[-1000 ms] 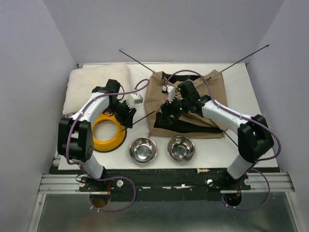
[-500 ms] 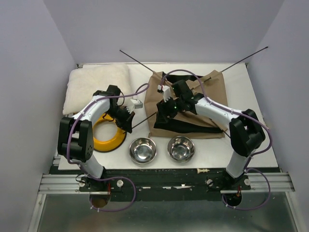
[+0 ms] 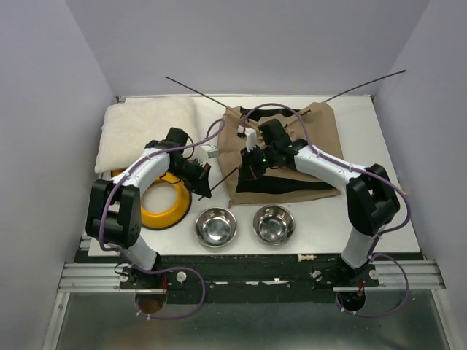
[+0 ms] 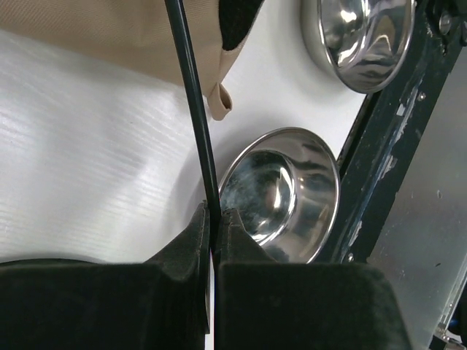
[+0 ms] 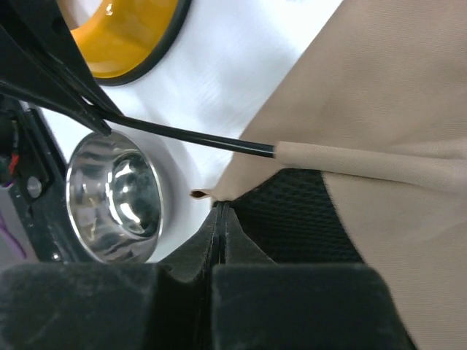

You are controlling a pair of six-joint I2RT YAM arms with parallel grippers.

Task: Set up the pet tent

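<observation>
Top view: your pet tent (image 3: pixel 325 138) lies flat on the bench (image 3: pixel 321 219), with the left end effector (image 3: pixel 202 187) just off the tent's left edge and the right end effector (image 3: pixel 252 170) over that same edge. Left wrist: left end effector is clamped on the tent's black pole (image 4: pixel 191 95), steel bowl (image 4: pixel 284 197) near the tent corner. Right wrist: right end effector is pinched shut on nothing, above the tent near its corner.

Bowls (image 3: pixel 216 226), pole (image 3: pixel 221 179) block near-centre; table (image 3: pixel 361 138) right probably passable.
</observation>
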